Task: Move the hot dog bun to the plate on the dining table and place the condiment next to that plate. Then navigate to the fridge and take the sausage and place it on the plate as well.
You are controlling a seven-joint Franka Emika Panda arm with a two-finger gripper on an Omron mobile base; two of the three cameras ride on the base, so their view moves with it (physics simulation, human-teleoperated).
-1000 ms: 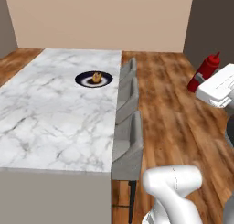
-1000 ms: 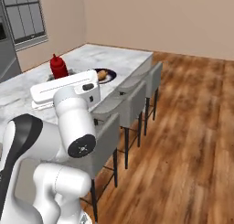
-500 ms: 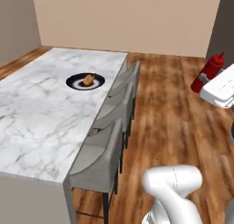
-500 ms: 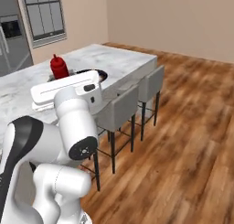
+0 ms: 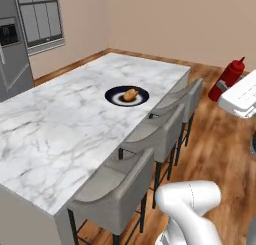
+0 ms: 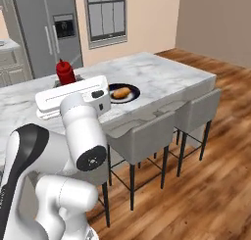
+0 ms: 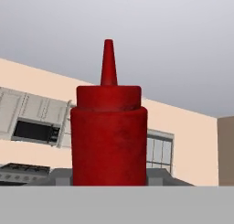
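Item 1. Slim red squeeze bottle with narrow darker red tip, the condiment point(image 7: 109, 136). Location: carried upright at the end effector point(image 6: 66, 84), clear of the surface; in the left base view it sits at about 2 o'clock from the plate, out over the wooden floor. Grey fingers show on both sides of the bottle, and it stands directly before the hand camera and rests on nothing, so the end effector is judged clamped on it.

Item 2. Round navy-black plate with paler centre point(image 5: 114, 95). Location: on the white grey-veined marble surface of the dining table point(image 5: 60, 134), toward its chair side.

Item 3. Small orange-tan hot dog bun point(image 5: 130, 94). Location: lying on the plate, near its middle. Bun step judged done.

Item 4. Tall grey stainless fridge with black dispenser panel point(image 6: 49, 31). Location: beyond the table. Not yet needed.

Step in hand: setting the condiment beside the plate. Advice: bring the bottle over bare marble just off the plate rim, not above it; keep it vertical; lower until the base meets the surface before releasing, since a slim bottle would tip if dropped. Avoid the 3 grey chair backs point(image 5: 165, 131) along the near edge.

Arm pose: white forearm raised, flat white hand point(image 6: 73, 97) held roughly level at table height, bottle upright above it.
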